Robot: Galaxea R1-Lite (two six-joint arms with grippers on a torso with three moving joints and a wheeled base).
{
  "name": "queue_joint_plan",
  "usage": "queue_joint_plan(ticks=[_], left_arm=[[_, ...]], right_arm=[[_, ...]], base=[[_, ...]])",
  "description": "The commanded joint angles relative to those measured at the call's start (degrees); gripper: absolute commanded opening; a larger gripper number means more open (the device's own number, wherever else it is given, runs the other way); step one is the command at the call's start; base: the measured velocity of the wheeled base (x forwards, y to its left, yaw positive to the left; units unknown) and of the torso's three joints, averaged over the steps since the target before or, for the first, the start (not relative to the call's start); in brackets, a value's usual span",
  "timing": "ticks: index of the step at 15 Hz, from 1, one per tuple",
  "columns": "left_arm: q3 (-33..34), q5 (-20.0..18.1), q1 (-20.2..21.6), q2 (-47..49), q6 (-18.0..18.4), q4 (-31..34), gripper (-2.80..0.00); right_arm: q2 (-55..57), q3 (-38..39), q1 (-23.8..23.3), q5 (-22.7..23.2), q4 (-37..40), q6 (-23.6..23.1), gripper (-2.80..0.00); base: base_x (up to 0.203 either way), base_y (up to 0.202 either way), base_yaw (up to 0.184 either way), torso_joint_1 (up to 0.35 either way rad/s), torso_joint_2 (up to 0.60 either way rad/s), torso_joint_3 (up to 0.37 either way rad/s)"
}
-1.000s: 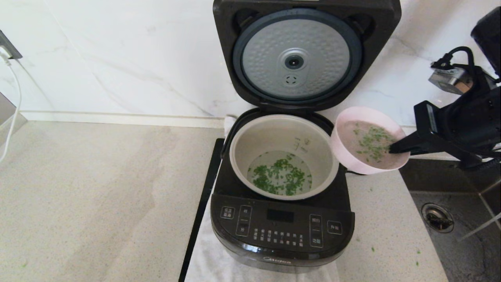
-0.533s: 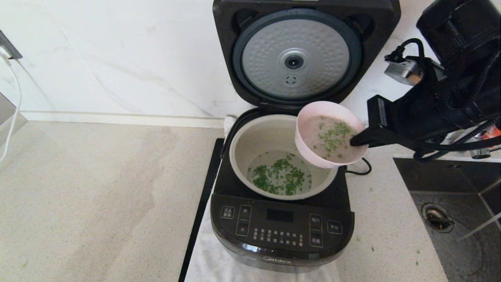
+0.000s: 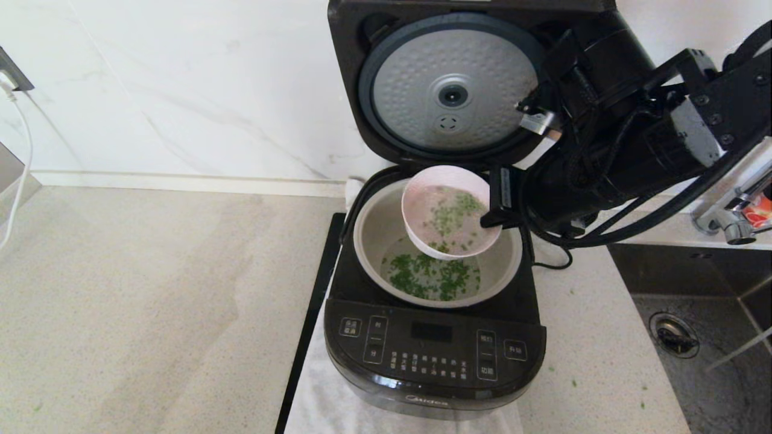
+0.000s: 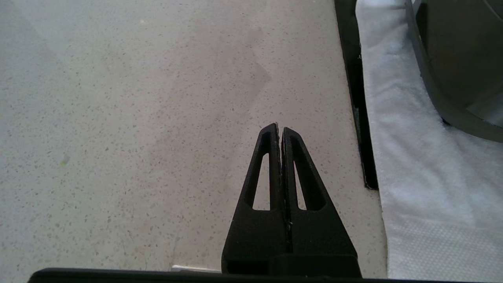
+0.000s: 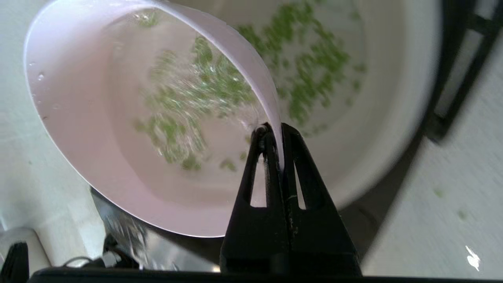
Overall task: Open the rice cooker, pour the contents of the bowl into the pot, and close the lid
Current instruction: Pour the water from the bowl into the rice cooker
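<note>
The black rice cooker [image 3: 431, 355] stands with its lid [image 3: 452, 90] swung up, silver dimpled underside facing me. The beige pot [image 3: 386, 211] holds water and chopped green bits [image 3: 431, 277]. My right gripper [image 3: 491, 220] [image 5: 278, 131] is shut on the rim of the pale pink bowl [image 3: 449, 211] [image 5: 98, 129], holding it tilted over the pot's far half. Green bits [image 3: 452, 214] [image 5: 196, 90] float in water inside the bowl. My left gripper [image 4: 279, 129] is shut and empty over the bare counter, left of the cooker.
A white towel [image 3: 319, 398] [image 4: 412, 157] lies under the cooker, beside a black strip [image 3: 310, 325]. A sink [image 3: 711, 349] with a drain sits at the right, a tap [image 3: 730, 223] behind it. Stray green bits [image 3: 573, 383] dot the counter. A white cable [image 3: 21, 163] hangs at the far left.
My right arm has carried the bowl leftwards from beside the cooker to above the pot, tilting it further. The left gripper's earlier state is not shown.
</note>
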Motion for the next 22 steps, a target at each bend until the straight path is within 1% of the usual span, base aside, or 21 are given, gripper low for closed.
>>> queue_joint_plan(ticks=[1, 4, 7, 10, 14, 15, 18, 20, 22], left_arm=[[0.1, 0.0, 0.0, -0.1, 0.0, 0.0, -2.80], [0.1, 0.0, 0.0, -0.1, 0.0, 0.0, -2.80], [0.1, 0.0, 0.0, -0.1, 0.0, 0.0, -2.80], [0.1, 0.0, 0.0, -0.1, 0.0, 0.0, -2.80], [0.1, 0.0, 0.0, -0.1, 0.0, 0.0, -2.80], [0.1, 0.0, 0.0, -0.1, 0.0, 0.0, -2.80], [0.1, 0.0, 0.0, -0.1, 0.0, 0.0, -2.80], [0.1, 0.0, 0.0, -0.1, 0.0, 0.0, -2.80], [0.1, 0.0, 0.0, -0.1, 0.0, 0.0, -2.80]], right_arm=[[1.8, -0.3, 0.7, -0.2, -1.7, 0.1, -2.80], [3.0, -0.3, 1.7, -3.7, -4.4, -0.2, -2.80], [3.6, -0.3, 1.7, -4.6, -5.8, -0.3, -2.80], [4.8, -0.2, 1.7, -8.9, -8.2, -0.5, -2.80], [4.5, -0.1, 1.7, -12.1, -10.9, -0.4, -2.80], [4.4, -0.1, 1.8, -13.7, -11.1, -0.4, -2.80], [3.5, 0.8, 3.0, -20.8, -12.7, -0.8, -2.80], [3.2, 2.8, 3.7, -24.5, -17.6, -3.2, -2.80], [3.0, 7.0, 4.5, -27.4, -25.3, -6.3, -2.80]], base=[[0.000, 0.000, 0.000, 0.000, 0.00, 0.000], [0.000, 0.000, 0.000, 0.000, 0.00, 0.000], [0.000, 0.000, 0.000, 0.000, 0.00, 0.000], [0.000, 0.000, 0.000, 0.000, 0.00, 0.000], [0.000, 0.000, 0.000, 0.000, 0.00, 0.000], [0.000, 0.000, 0.000, 0.000, 0.00, 0.000], [0.000, 0.000, 0.000, 0.000, 0.00, 0.000], [0.000, 0.000, 0.000, 0.000, 0.00, 0.000], [0.000, 0.000, 0.000, 0.000, 0.00, 0.000]])
